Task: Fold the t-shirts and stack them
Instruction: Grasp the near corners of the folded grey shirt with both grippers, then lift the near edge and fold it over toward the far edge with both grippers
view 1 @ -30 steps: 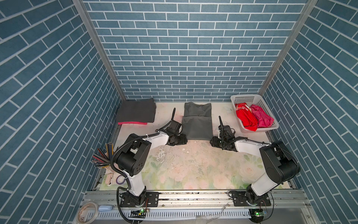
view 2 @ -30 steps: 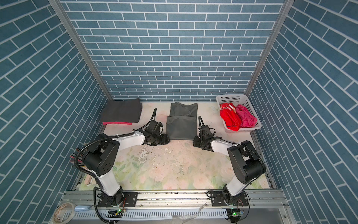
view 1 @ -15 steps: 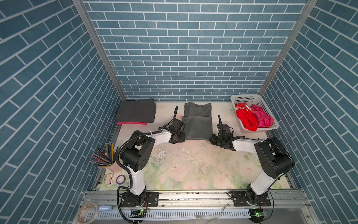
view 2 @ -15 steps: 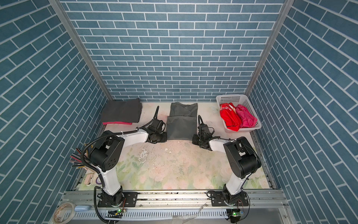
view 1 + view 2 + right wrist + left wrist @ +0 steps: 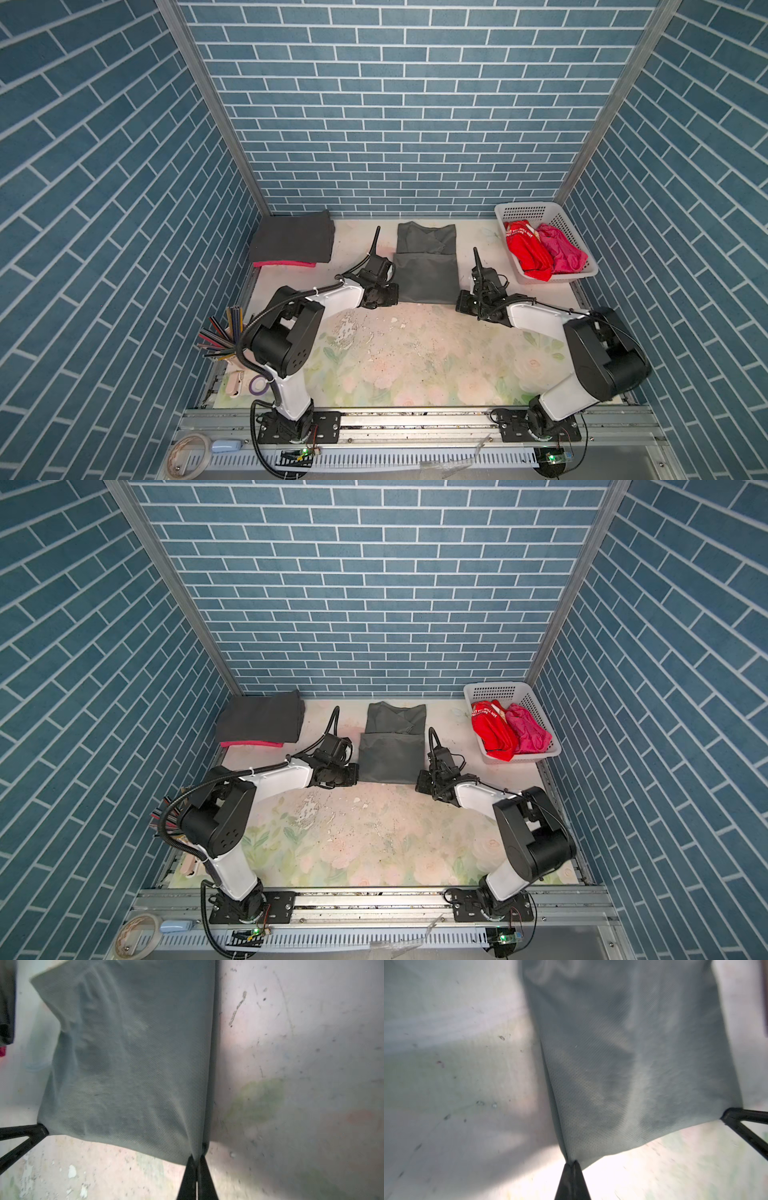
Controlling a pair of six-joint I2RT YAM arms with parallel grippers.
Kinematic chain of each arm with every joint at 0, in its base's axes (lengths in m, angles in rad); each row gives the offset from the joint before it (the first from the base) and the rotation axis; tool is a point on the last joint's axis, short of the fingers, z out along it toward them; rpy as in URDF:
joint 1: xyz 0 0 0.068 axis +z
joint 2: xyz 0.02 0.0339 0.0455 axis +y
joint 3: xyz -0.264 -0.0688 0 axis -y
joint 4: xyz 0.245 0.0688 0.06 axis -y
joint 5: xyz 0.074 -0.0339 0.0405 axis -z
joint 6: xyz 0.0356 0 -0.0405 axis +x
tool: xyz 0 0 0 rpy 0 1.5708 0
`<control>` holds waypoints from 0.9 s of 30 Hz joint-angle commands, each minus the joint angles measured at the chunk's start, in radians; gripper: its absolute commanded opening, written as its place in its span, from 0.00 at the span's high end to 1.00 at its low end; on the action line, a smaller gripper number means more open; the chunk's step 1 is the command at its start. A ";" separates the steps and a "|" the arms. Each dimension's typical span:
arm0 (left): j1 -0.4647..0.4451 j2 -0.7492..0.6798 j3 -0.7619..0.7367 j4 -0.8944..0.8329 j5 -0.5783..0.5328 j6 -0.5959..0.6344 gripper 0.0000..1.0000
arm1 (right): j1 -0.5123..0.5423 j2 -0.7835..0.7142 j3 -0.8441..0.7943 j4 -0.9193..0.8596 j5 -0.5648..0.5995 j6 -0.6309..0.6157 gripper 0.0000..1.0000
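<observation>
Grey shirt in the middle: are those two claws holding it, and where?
Yes, both hold the grey shirt: the left gripper pinches its near left corner, the right gripper its near right corner.

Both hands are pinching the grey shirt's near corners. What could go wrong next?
1. The left hand and right hand hold only the corner tips of the grey shirt; cloth may slip out when lifted.
2. Its tucked-in sleeves look loose and could spill open during the fold.
</observation>
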 commanded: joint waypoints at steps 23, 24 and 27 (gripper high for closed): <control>0.054 -0.312 0.075 -0.183 0.087 -0.046 1.00 | 0.053 -0.433 0.071 -0.327 0.044 -0.057 1.00; 0.059 -0.281 0.101 -0.180 0.080 -0.033 1.00 | 0.036 -0.402 0.093 -0.315 0.032 -0.067 1.00; 0.087 -0.183 0.163 -0.181 0.070 -0.011 1.00 | -0.016 -0.315 0.154 -0.277 -0.005 -0.098 1.00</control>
